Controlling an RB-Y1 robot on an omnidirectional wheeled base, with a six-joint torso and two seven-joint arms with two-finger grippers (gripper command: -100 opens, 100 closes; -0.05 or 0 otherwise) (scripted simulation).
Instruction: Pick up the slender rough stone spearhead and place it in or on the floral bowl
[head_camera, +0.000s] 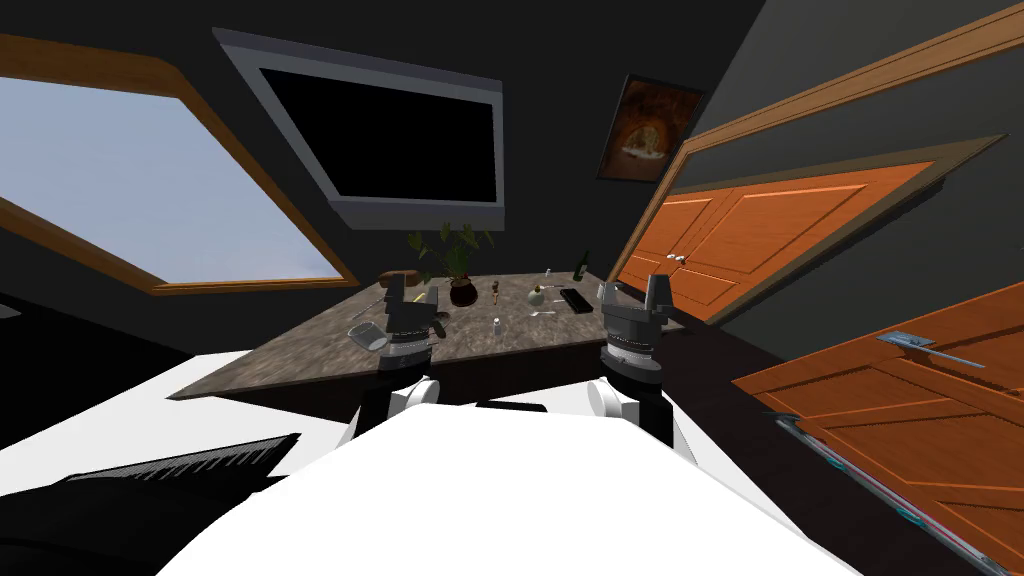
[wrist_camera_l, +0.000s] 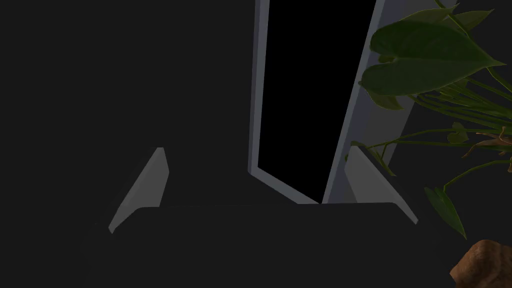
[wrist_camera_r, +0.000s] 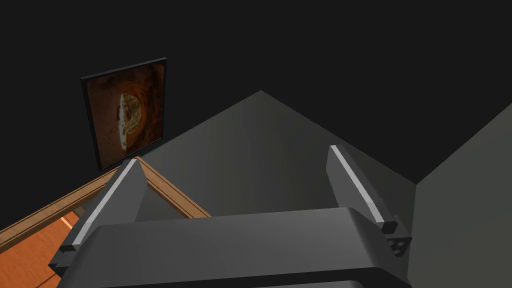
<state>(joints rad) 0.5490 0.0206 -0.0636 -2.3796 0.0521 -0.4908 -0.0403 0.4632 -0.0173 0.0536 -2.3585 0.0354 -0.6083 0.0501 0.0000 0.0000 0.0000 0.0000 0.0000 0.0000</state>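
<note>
In the head view the spearhead lay somewhere among the table's small things, too small to single out; in the left wrist view the left gripper stood wide open, empty, by a plant; in the right wrist view the right gripper likewise; the reach seemed unbegun, next needing one gripper lowered tableward.

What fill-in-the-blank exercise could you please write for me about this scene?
1. The left gripper and the right gripper hold nothing, with their fingers ____.
2. The plant stands on the ____.
3. The doors are coloured ____.
Missing words: open; table; orange.
</note>
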